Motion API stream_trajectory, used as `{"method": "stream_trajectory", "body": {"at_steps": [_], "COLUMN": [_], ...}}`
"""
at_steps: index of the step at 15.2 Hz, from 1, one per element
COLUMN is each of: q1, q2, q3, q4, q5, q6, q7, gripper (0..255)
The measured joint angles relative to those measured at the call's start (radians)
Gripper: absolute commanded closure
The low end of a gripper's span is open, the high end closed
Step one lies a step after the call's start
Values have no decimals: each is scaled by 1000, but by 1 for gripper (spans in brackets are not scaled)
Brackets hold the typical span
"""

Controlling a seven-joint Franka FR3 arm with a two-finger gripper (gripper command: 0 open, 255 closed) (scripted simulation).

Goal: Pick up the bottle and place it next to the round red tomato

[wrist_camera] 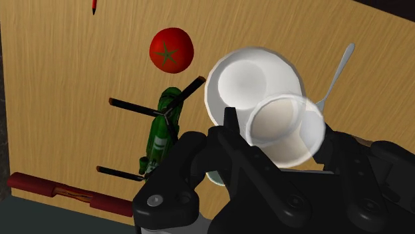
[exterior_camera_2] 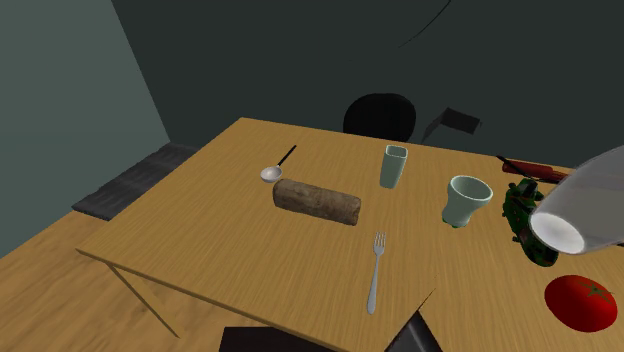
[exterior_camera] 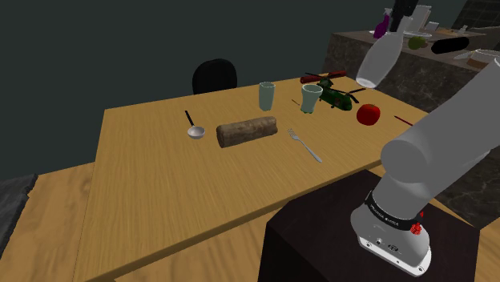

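A pale, see-through bottle (exterior_camera: pixel 377 61) hangs tilted in the air above the far right part of the wooden table (exterior_camera: pixel 160 184), with my black gripper (exterior_camera: pixel 393 29) shut on its upper end. In the second exterior view the bottle (exterior_camera_2: pixel 585 210) hovers just above the round red tomato (exterior_camera_2: pixel 580 302). That tomato (exterior_camera: pixel 368 114) lies on the table below the bottle and a little toward the shoulder view's left. Along the gripper (wrist_camera: pixel 279 143), the bottle (wrist_camera: pixel 282 126) is clasped between the fingers, the tomato (wrist_camera: pixel 171 50) lying beyond it.
A green toy helicopter (exterior_camera: pixel 336 98) lies beside the tomato, with a white cup (exterior_camera: pixel 311 99) and a taller cup (exterior_camera: pixel 267 96) near it. A bread loaf (exterior_camera: pixel 247 130), a fork (exterior_camera: pixel 304 145) and a ladle (exterior_camera: pixel 194 128) lie mid-table. A black chair (exterior_camera: pixel 214 76) stands behind.
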Motion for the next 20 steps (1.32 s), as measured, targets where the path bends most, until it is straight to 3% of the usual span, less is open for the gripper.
{"method": "stream_trajectory", "body": {"at_steps": [20], "q1": [-10], "q2": [-62], "q3": [-2], "q4": [-330], "q5": [-29], "q6": [272], "q7": [33], "gripper": [255]}}
